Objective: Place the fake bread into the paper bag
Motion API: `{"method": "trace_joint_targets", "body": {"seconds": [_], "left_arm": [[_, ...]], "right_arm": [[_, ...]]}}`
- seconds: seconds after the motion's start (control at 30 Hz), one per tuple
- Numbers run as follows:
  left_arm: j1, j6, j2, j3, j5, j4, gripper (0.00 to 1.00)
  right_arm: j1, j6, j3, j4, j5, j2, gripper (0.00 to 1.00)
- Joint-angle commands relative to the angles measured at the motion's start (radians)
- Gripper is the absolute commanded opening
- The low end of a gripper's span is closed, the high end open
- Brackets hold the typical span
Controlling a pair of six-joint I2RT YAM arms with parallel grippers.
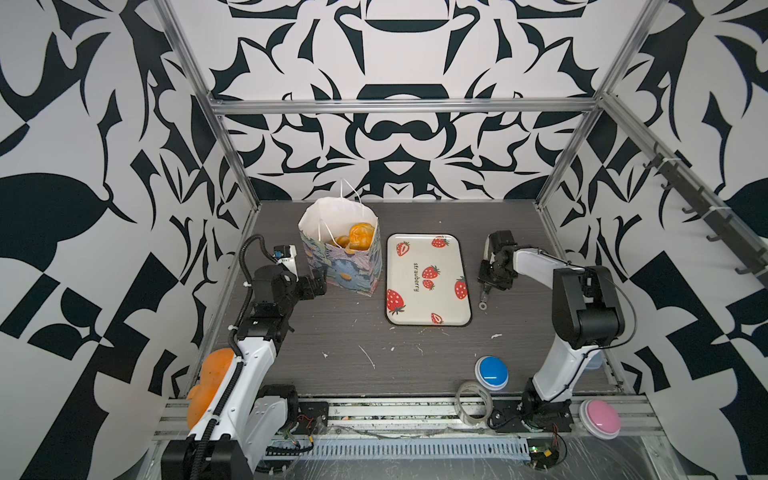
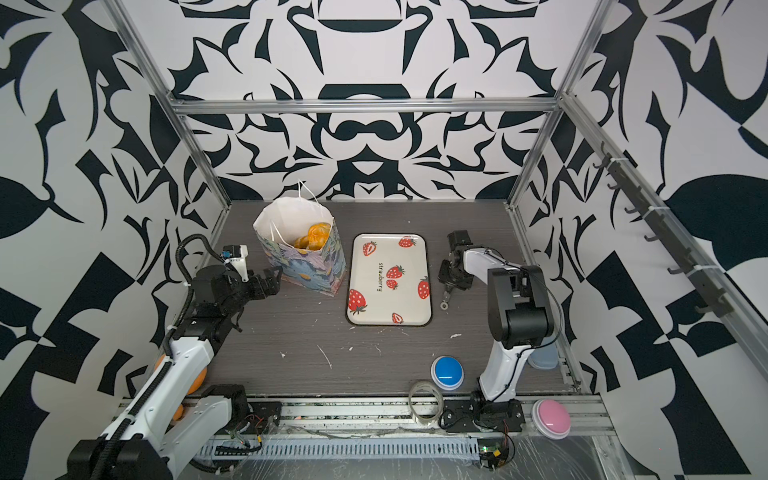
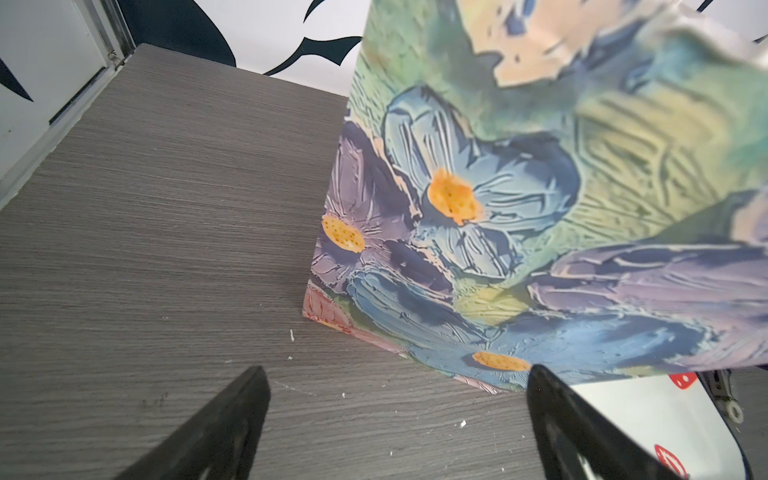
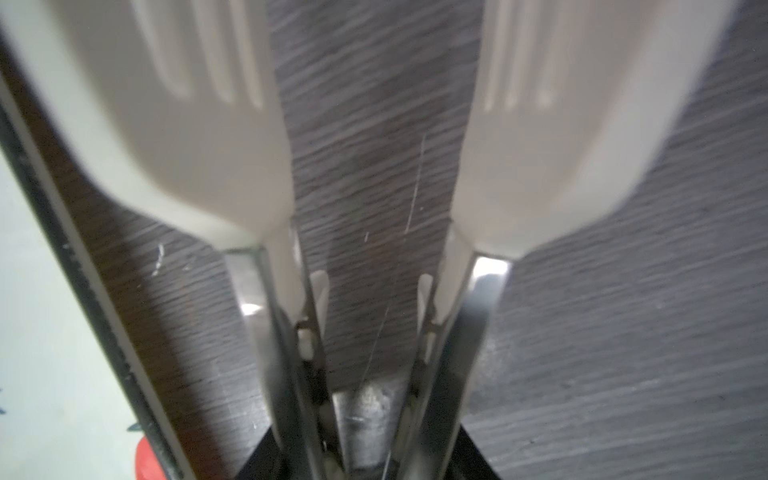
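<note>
While the bread [image 1: 359, 237] sits inside the bag [image 1: 345, 270] at the table's [image 1: 374, 357] back left, mostly hidden by its wall, the tray [image 1: 446, 266] lies just beside. The left end effector [image 3: 397, 370] hangs released near the bag's corner; the right end effector [image 1: 492, 277] grasps tongs [image 4: 199, 145], tips blurred and apart.

The paper bag [image 1: 353, 270] rose straight ahead of my wide-spread left fingers [image 1: 321, 279], blocking that way. Its mouth gaped upward, though the fake bread [image 1: 359, 237] filled the tray-side corner. Only a narrow strip separated the bag from the tray [image 1: 449, 307]. The tongs [image 1: 483, 301] in my right fingers [image 1: 489, 286] hung over bare desk [image 1: 415, 365].
</note>
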Motion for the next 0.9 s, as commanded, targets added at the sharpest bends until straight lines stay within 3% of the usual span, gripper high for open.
{"method": "trace_joint_targets", "body": {"seconds": [0.0,0.87], "left_arm": [[-0.002,0.001,-0.008,-0.020,0.014,0.023,0.99],[-0.002,0.004,0.020,-0.058,0.004,0.086,0.99]], "right_arm": [[-0.002,-0.001,0.003,-0.025,0.004,-0.005,0.50],[0.011,-0.009,-0.042,-0.011,0.027,-0.102,0.79]]}}
